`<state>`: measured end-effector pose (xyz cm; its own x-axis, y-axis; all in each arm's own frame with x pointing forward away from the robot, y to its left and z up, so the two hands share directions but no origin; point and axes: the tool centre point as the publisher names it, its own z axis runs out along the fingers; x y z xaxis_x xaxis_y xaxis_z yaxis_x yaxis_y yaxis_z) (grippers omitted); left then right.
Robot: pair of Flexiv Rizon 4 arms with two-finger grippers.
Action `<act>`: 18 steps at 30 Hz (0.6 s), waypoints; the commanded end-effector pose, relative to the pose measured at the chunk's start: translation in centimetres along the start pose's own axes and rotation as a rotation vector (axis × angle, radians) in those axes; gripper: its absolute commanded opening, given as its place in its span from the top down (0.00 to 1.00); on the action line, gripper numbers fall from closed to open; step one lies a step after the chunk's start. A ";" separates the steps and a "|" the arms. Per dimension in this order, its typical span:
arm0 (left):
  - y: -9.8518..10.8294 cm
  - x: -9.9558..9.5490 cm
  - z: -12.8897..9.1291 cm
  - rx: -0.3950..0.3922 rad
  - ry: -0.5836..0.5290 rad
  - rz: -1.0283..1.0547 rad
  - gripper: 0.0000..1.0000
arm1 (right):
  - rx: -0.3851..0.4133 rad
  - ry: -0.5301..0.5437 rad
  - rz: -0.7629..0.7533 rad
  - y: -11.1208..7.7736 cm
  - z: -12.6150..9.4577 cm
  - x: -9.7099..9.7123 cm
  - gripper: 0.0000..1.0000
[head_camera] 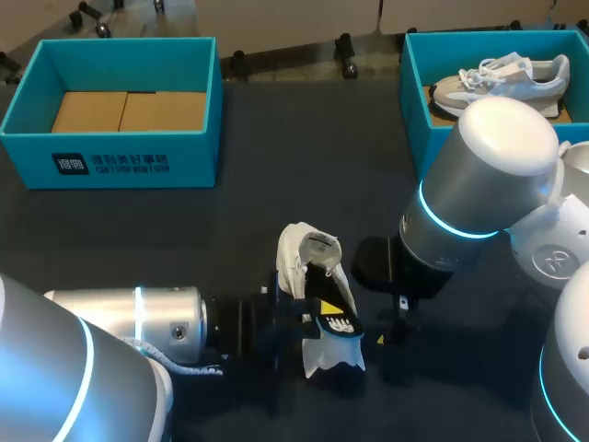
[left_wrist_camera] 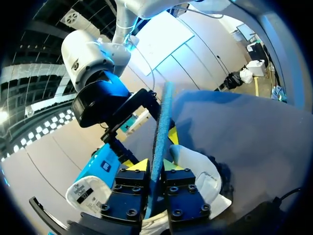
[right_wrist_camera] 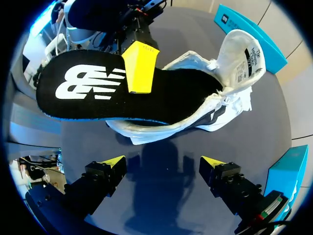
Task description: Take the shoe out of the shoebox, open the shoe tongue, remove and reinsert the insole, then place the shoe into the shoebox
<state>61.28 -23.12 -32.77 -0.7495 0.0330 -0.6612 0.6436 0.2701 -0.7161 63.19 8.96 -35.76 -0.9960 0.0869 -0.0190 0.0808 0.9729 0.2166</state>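
With the shoe point(right_wrist_camera: 230, 93) out and tongue open ahead of our right gripper point(right_wrist_camera: 161, 164), fingers apart, our left gripper point(left_wrist_camera: 155, 165) is clamped on the insole point(right_wrist_camera: 98, 90), one end inside the shoe; seating it and return to the shoebox point(head_camera: 129, 147) remain.

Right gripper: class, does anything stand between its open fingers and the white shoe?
Nothing visible does. The shoe lies ahead of the open right gripper, with only bare table between. The insole, gripped by the left gripper, lies above the shoe's opening, not in that gap.
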 end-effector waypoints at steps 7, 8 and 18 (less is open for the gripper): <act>0.9 0.7 0.5 -0.013 -0.069 0.075 1.00 | -0.004 -0.002 -0.001 -0.2 0.0 0.1 0.00; 1.0 0.7 0.6 -0.018 -0.066 0.074 1.00 | -0.004 -0.002 -0.001 -0.2 0.0 0.1 0.00; 2.4 -0.7 1.4 -0.077 -0.045 0.079 1.00 | -0.004 -0.002 -0.001 -0.2 0.0 0.1 0.00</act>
<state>62.79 -22.90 -34.42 -0.6801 -0.0084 -0.7331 0.6903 0.3291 -0.6443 63.19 8.96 -35.76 -0.9960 0.0869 -0.0190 0.0808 0.9729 0.2166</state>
